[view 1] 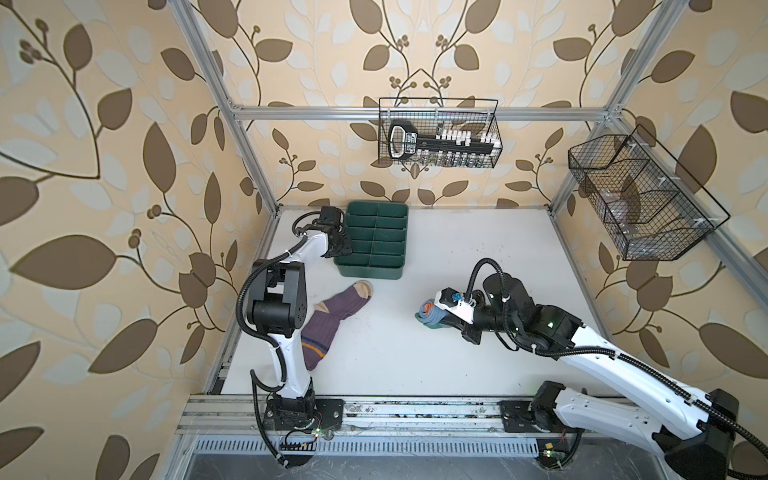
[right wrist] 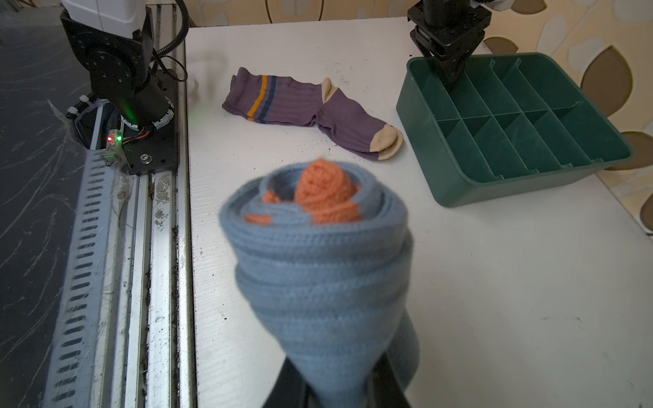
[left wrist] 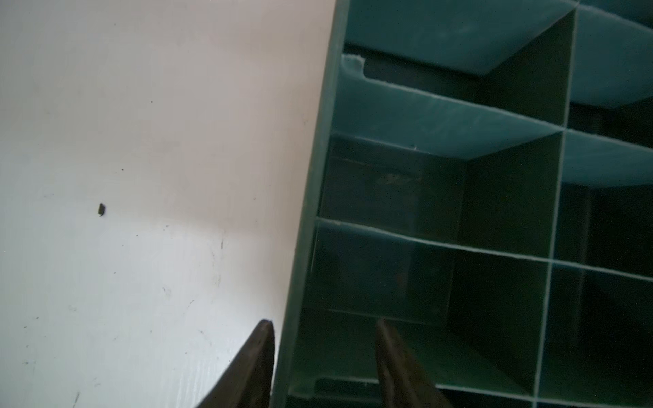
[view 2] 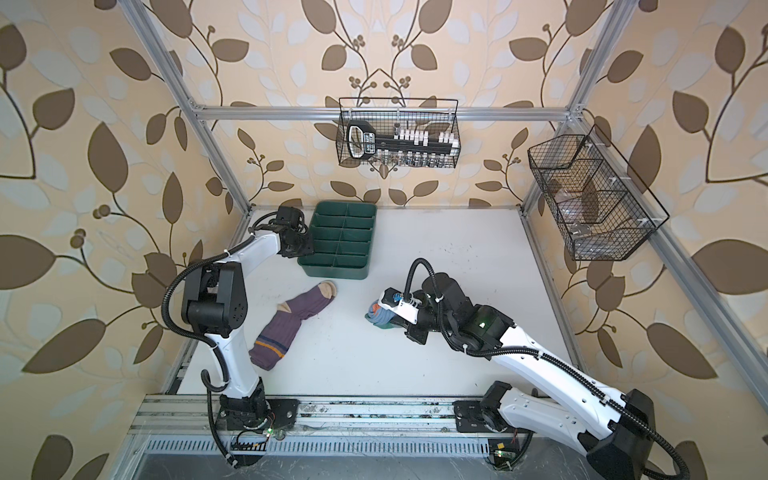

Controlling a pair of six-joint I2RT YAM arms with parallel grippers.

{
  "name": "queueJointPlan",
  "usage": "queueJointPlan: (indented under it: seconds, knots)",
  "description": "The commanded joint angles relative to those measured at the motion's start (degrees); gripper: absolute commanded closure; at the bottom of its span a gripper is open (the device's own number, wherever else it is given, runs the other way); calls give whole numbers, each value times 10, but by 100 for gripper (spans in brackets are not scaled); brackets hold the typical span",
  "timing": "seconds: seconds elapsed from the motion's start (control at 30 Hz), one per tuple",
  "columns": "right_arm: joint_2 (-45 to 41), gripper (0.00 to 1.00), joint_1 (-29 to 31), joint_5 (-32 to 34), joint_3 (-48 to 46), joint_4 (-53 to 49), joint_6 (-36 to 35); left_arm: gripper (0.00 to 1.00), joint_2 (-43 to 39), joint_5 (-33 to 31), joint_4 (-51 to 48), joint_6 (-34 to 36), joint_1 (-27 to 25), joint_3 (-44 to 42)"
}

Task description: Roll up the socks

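In both top views the purple sock (view 1: 328,320) lies flat and unrolled on the near-left part of the worktop (view 1: 457,249), its beige toe pointing far and to the right, its striped cuff near, partly hidden by the left arm. The green tray (view 1: 370,270) with dividers stands at the far left. The left end effector (view 1: 343,245) hangs over the tray's left wall. Right of centre, the right end effector (view 1: 440,322) is clamped on the light blue sock (view 1: 426,316), which is wound into a roll with orange at its core and a bit of green at the near end (view 2: 380,318).

The left wrist view shows the left end effector (left wrist: 321,325) partly open, one of its fingers (left wrist: 261,353) outside the tray wall (left wrist: 311,212) and one inside a compartment, neither clearly touching it.

The right wrist view shows the roll (right wrist: 318,265) pinched at its base between the closed fingers (right wrist: 282,381). The roll is held clear of the worktop. The purple sock (right wrist: 300,106) lies well apart from it, just beside the tray (right wrist: 459,183).
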Motion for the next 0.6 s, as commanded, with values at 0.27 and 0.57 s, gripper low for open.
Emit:
queueJointPlan:
  seconds: [0.27,0.57]
  knots:
    - [-5,100,-3,1,-9,15,8,97,1,22,3,-12,-15,25]
    - [-38,100,-116,46,7,78,33,100,-17,4,16,-45,-114,16]
